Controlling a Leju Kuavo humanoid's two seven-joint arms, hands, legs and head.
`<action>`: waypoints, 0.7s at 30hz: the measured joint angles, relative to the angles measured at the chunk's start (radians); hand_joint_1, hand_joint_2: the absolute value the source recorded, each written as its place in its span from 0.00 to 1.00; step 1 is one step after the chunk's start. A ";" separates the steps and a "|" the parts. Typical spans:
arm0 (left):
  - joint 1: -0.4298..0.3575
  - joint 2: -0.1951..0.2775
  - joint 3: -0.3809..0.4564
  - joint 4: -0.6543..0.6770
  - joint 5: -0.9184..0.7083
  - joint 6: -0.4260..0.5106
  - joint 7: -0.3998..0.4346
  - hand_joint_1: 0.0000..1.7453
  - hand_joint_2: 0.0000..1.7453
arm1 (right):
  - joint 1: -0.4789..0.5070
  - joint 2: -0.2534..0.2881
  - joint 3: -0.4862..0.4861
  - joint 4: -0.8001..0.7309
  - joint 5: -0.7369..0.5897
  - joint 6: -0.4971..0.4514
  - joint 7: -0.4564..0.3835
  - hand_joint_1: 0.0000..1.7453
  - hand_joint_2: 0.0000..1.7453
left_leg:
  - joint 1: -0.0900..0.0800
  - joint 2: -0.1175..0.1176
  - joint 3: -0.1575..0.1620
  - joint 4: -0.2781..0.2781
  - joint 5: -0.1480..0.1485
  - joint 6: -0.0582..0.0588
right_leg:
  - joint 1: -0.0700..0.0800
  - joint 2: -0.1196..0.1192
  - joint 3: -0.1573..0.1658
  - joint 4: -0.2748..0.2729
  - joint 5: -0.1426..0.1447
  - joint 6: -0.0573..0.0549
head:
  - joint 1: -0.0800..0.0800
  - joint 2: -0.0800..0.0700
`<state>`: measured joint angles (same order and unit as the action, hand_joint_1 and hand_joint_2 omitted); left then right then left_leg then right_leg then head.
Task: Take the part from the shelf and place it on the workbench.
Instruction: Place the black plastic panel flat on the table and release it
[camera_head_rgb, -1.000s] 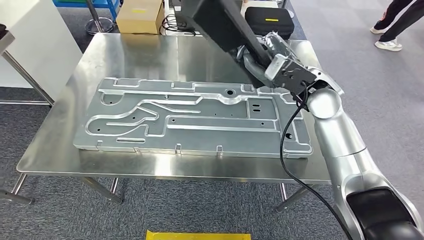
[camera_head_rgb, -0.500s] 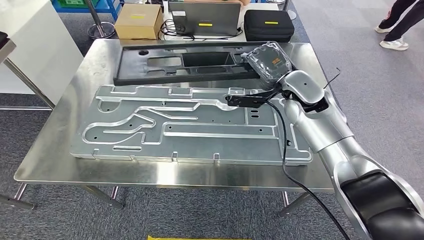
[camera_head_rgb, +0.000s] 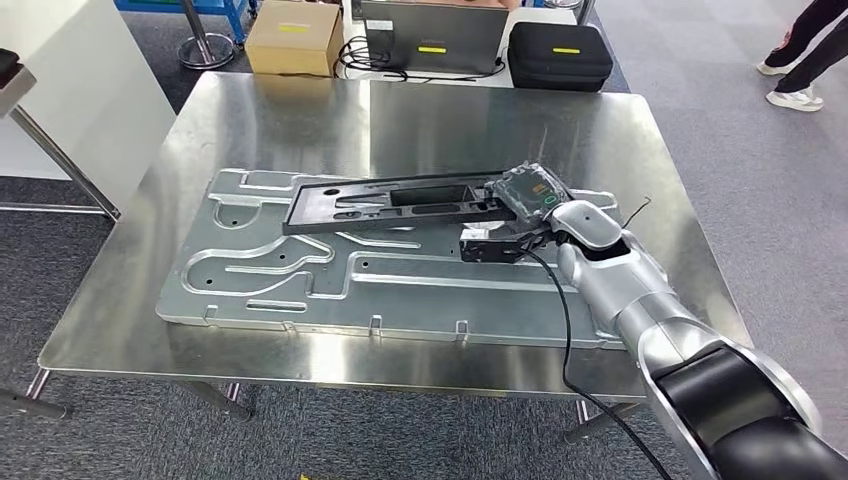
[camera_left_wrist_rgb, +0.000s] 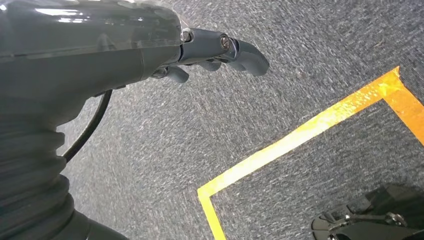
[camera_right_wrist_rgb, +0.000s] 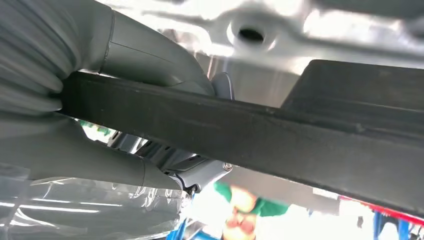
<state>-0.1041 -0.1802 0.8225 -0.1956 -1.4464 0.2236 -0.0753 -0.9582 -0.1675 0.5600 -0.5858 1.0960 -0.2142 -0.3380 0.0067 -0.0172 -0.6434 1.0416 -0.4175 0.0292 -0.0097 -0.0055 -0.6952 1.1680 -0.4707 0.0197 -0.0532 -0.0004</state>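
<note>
Over the steel workbench (camera_head_rgb: 400, 110), right hand (camera_head_rgb: 530, 195) clamped on the near-right end of the long black part (camera_head_rgb: 390, 200) — thumb (camera_right_wrist_rgb: 150, 55) on one face of the black bar (camera_right_wrist_rgb: 260, 135), fingers wrapped on the other. Part lying flat-ish across the upper half of the large silver machined plate (camera_head_rgb: 400, 275), which rests on the workbench. Down by the grey carpet (camera_left_wrist_rgb: 280, 100) with its yellow tape line (camera_left_wrist_rgb: 300, 135) — left hand (camera_left_wrist_rgb: 220, 50) hanging, fingers loosely curled and apart, holding nothing. Beyond the bench's far edge: cardboard box (camera_head_rgb: 290, 35), black case (camera_head_rgb: 560, 55).
</note>
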 joint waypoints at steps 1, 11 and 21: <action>0.000 0.000 -0.001 0.000 0.000 0.000 0.003 0.00 1.00 | 0.001 0.008 0.000 0.012 -0.004 -0.002 0.000 0.00 0.00 | -0.003 0.000 0.004 0.000 -0.003 -0.003 | 0.005 0.000 0.023 -0.061 0.030 -0.009 | 0.000 0.000; -0.004 0.007 -0.001 0.000 0.007 0.012 0.013 0.00 0.00 | 0.014 0.037 0.000 0.103 -0.024 -0.019 0.003 0.00 0.00 | -0.003 0.010 -0.090 0.230 -0.130 -0.048 | 0.002 0.002 0.077 -0.156 0.047 -0.041 | 0.000 0.000; -0.004 0.007 0.004 0.001 0.042 0.025 0.046 0.00 0.00 | -0.005 0.035 -0.003 0.129 -0.042 -0.050 -0.007 0.00 0.00 | 0.003 0.010 0.013 -0.001 -0.004 -0.024 | 0.005 0.013 0.069 -0.130 0.034 -0.007 | 0.000 0.000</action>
<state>-0.1078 -0.1733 0.8268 -0.1949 -1.4041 0.2491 -0.0290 -0.9634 -0.1328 0.5568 -0.4567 1.0541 -0.2642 -0.3451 0.0093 -0.0068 -0.6302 1.0406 -0.4210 0.0048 -0.0051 0.0077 -0.6258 1.0380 -0.4372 0.0127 -0.0530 -0.0004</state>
